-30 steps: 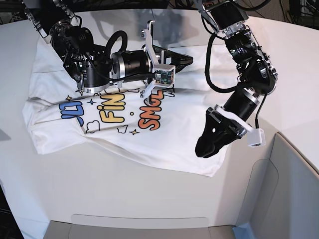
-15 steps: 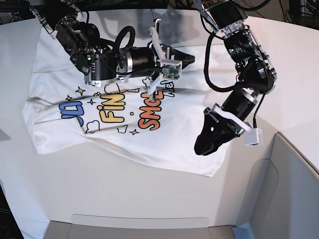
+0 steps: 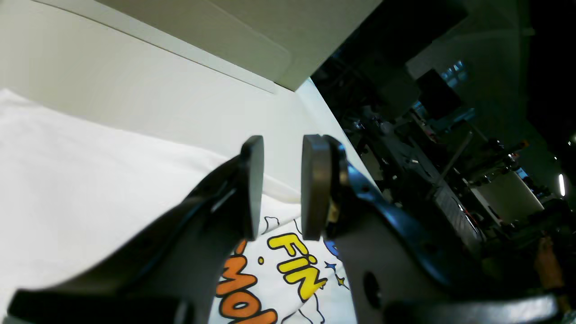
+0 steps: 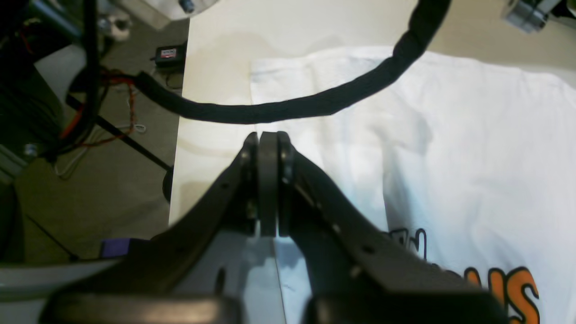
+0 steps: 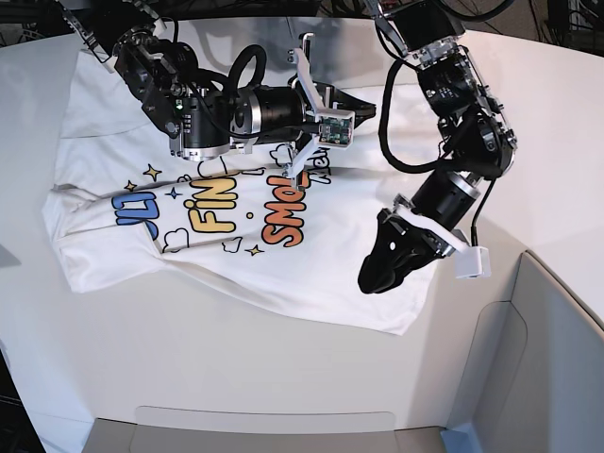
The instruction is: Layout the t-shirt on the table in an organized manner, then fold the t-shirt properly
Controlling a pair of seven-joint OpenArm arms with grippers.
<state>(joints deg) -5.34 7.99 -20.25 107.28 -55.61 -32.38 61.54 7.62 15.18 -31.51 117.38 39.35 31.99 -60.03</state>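
free: bare table (image 5: 236,368) in front of my t-shirt (image 5: 226,255) | blocked: grey padded panel (image 5: 557,359) beside my left gripper (image 5: 370,279)

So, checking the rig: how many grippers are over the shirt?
2. The right gripper is above the shirt near its far edge, shut; the left gripper is above its near right part, slightly open.

Left pincer (image 3: 281,186) hangs with jaws slightly parted (nothing between them); right pincer (image 4: 267,189) is clamped closed.
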